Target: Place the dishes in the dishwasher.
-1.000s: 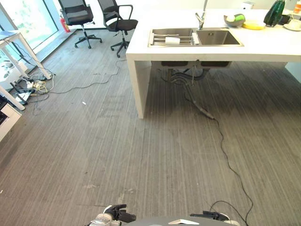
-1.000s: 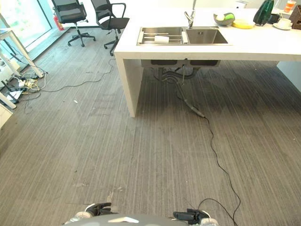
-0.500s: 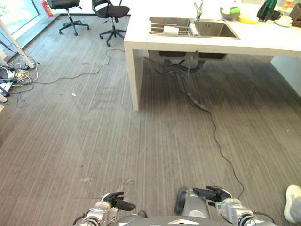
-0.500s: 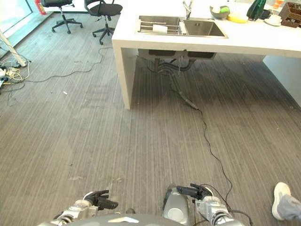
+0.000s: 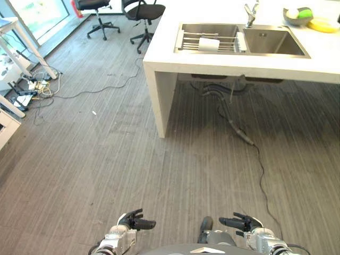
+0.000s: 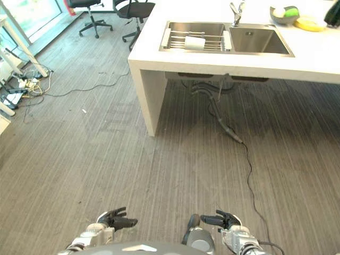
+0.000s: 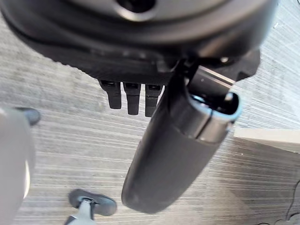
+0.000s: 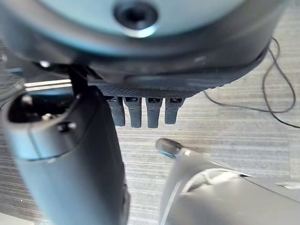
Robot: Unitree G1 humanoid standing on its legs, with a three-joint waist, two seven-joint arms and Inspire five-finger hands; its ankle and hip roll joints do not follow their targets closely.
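A white cup (image 5: 208,44) lies on the wire rack (image 5: 187,43) in the left basin of the steel sink (image 5: 273,43), far ahead on the white counter (image 5: 239,64). A grey bowl (image 5: 297,15) holding a green and a white item stands at the counter's far right, beside a yellow plate (image 5: 323,24). My left hand (image 5: 133,222) and right hand (image 5: 241,222) hang low over the floor, far from the counter. Both are open with relaxed fingers (image 7: 126,96) and hold nothing; the right hand's fingers (image 8: 140,111) hang straight.
Grey striped floor stretches between me and the counter. A hose and a thin cable (image 5: 260,170) run from under the sink toward me. Two black office chairs (image 5: 142,11) stand at the back left. White desk legs (image 5: 16,64) and a tangle of cords (image 5: 34,87) are at the left.
The camera has swung, so the whole scene has shifted; a person's shoe seen at lower right half a second ago is out of frame. Both hands stay low and empty.
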